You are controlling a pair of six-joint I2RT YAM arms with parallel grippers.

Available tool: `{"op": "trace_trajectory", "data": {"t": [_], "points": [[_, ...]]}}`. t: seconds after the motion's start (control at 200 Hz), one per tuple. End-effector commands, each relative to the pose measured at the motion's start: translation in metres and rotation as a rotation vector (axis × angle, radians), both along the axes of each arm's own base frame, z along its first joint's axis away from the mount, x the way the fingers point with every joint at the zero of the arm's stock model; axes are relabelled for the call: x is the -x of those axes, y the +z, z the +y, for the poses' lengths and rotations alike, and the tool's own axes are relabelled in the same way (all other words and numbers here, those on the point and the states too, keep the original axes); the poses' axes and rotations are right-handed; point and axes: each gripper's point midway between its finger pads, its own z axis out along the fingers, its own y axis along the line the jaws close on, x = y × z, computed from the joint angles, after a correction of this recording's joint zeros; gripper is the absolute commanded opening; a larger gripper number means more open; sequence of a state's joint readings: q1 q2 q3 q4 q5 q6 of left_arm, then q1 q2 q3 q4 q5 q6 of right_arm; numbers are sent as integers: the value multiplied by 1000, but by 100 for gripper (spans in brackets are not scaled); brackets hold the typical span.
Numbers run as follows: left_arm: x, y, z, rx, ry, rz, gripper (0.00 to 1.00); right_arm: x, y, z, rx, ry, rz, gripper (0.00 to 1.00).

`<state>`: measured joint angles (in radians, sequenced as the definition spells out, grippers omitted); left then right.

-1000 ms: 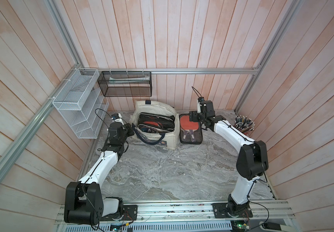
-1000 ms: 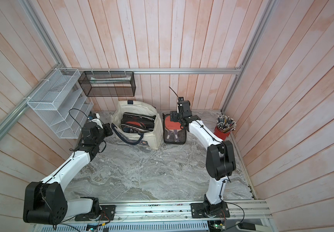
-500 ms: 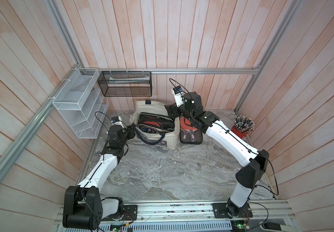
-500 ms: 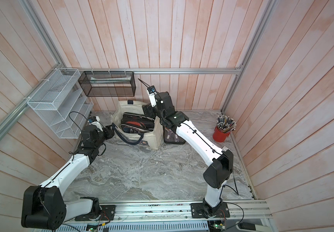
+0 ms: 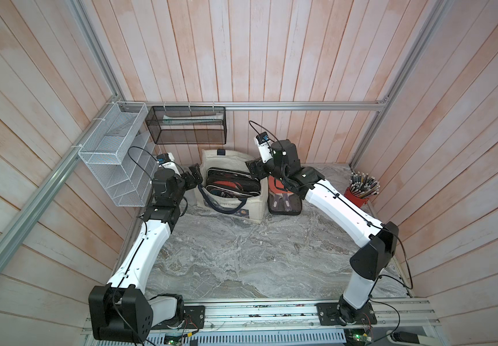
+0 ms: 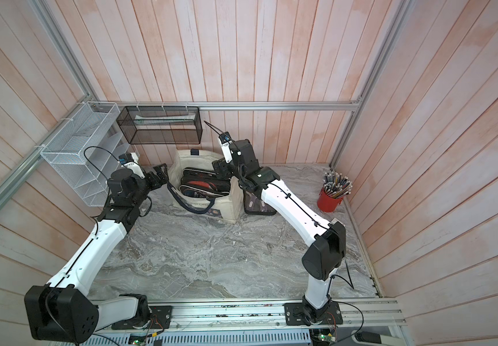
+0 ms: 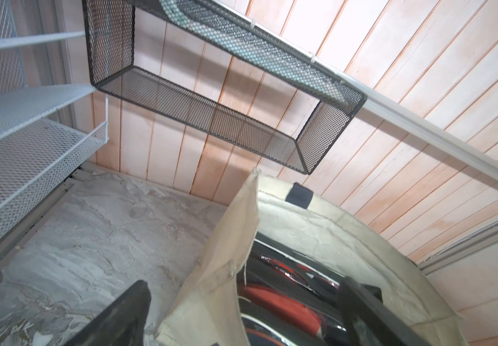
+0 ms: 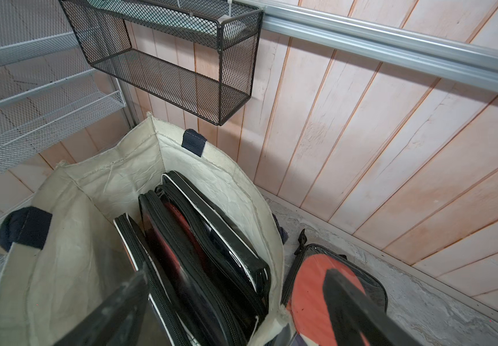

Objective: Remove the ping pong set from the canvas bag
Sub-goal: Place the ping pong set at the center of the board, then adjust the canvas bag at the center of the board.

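So the canvas bag (image 5: 253, 209) sits at the back of the table (image 5: 256, 257) by the rear wall, with ping pong sets (image 5: 229, 185) standing on edge inside, three I think. A loose set (image 5: 283, 205) lies flat just right of it. The pencil cup (image 5: 360, 197) is in the far right corner. A mesh shelf (image 5: 187, 128) hangs above the bag, and a wire rack (image 5: 116, 167) is on the left wall.

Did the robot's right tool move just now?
Yes. The right tool swung from above the black zipped paddle case over to the cream canvas bag's rim.

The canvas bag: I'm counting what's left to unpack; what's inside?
About three black zippered paddle cases stand inside the canvas bag, red paddles showing through. Their lower ends and the bag's bottom are hidden.
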<state>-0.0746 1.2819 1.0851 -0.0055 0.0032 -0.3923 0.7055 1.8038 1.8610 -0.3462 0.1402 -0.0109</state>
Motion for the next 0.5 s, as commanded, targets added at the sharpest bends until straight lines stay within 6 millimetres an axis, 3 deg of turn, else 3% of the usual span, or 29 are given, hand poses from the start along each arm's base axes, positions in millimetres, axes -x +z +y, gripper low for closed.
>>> {"op": "trace_trajectory", "data": {"t": [0.0,0.16,0.255,0.305,0.375,0.41,0.49], "points": [[-13,-17,-2,-22,-15,65,100,5,1,3,1,11,6,92],[-35,-42,-4,-43,-24,142,97,8,7,6,2,19,0,92],[-43,-55,-4,-48,-25,176,86,10,9,10,4,30,-3,92],[-46,-62,-4,-53,-25,195,70,11,9,13,5,37,-3,92],[-48,-70,-4,-55,-24,214,22,14,9,17,10,48,-4,92],[-47,-73,-4,-52,-24,221,2,15,9,18,14,54,-3,92],[-41,-77,-5,-42,-27,220,0,19,8,23,19,72,2,92]]}}
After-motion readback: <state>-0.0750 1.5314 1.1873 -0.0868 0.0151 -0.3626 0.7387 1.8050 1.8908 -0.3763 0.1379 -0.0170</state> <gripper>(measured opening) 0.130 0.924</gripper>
